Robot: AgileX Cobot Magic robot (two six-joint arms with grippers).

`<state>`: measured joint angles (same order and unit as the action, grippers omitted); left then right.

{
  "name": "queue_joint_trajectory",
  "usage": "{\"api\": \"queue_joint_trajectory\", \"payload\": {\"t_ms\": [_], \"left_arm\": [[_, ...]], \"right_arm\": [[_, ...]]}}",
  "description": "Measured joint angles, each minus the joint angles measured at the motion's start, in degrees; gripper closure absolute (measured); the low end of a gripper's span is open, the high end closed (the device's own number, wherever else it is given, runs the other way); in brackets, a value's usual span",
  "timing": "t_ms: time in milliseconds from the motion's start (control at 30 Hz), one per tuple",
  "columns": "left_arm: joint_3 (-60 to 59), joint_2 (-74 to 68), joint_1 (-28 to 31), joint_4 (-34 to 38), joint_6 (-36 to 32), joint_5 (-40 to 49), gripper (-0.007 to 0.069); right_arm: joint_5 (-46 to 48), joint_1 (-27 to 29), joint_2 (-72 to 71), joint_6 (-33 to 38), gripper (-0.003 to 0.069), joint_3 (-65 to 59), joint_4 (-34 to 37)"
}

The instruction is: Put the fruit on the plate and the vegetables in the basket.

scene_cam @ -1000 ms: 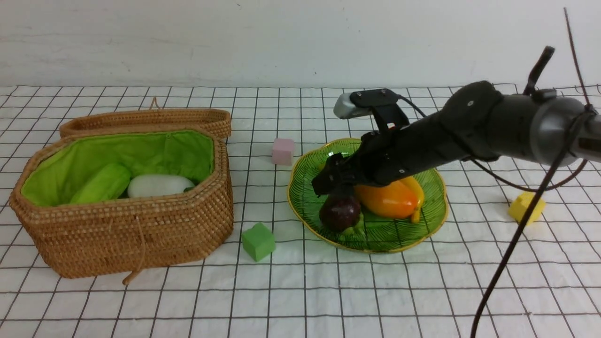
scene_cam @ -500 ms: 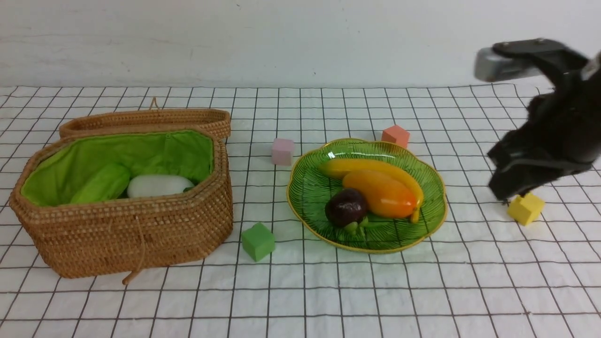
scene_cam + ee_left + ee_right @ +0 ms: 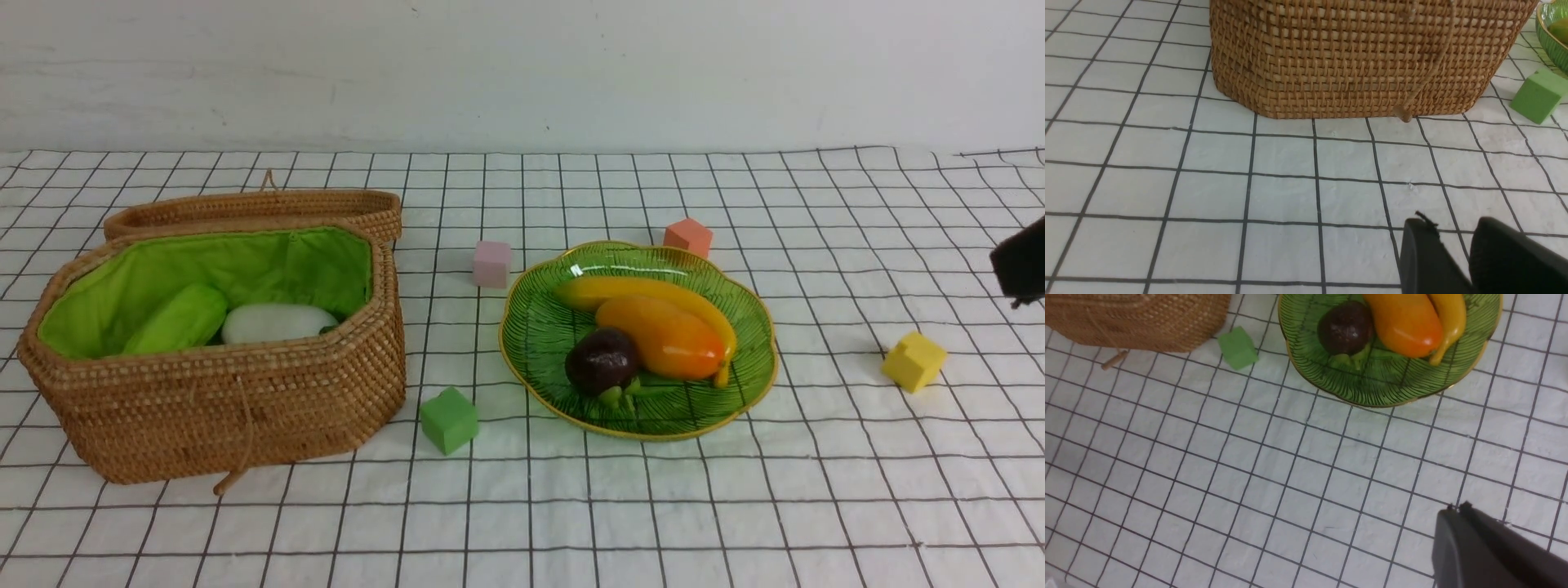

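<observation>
Basket (image 3: 245, 384): rough woven wicker, matt green cloth lining. Plate (image 3: 539, 343): glossy ribbed glass. Mango (image 3: 663, 336): smooth, shiny. Cube (image 3: 448, 420): matt foam. Counter (image 3: 571, 506): matt gridded cloth.

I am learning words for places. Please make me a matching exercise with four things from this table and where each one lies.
Things:
1. mango
2. white radish
3. green cube
4. yellow cube

Places:
A. in the basket
B. on the cloth, right of the plate
C. on the plate
D. on the cloth, between basket and plate

Pairs: 1-C, 2-A, 3-D, 4-B
</observation>
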<state>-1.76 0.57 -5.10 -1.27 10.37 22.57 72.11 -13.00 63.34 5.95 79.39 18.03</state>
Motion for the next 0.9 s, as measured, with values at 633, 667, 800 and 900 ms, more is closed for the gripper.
{"api": "queue_joint_trajectory", "payload": {"t_ms": [633,667,800,900], "left_arm": [[0.0,0.0,0.0,0.0,0.0,0.0,0.0449],[0.0,0.0,0.0,0.0,0.0,0.0,0.0449],[0.0,0.0,0.0,0.0,0.0,0.0,0.0449],[0.0,0.0,0.0,0.0,0.0,0.0,0.0449]], "right_arm": [[-40.0,14.2,-54.6,9.7,0.0662,-50.9,-6.2],[-40.2,14.4,-55.2,9.7,0.0662,-51.9,-6.2],[-41.6,16.6,-63.3,9.7,0.0659,-69.4,-6.0],[-42.9,17.2,-63.9,9.9,0.0655,-77.4,-5.9]]}}
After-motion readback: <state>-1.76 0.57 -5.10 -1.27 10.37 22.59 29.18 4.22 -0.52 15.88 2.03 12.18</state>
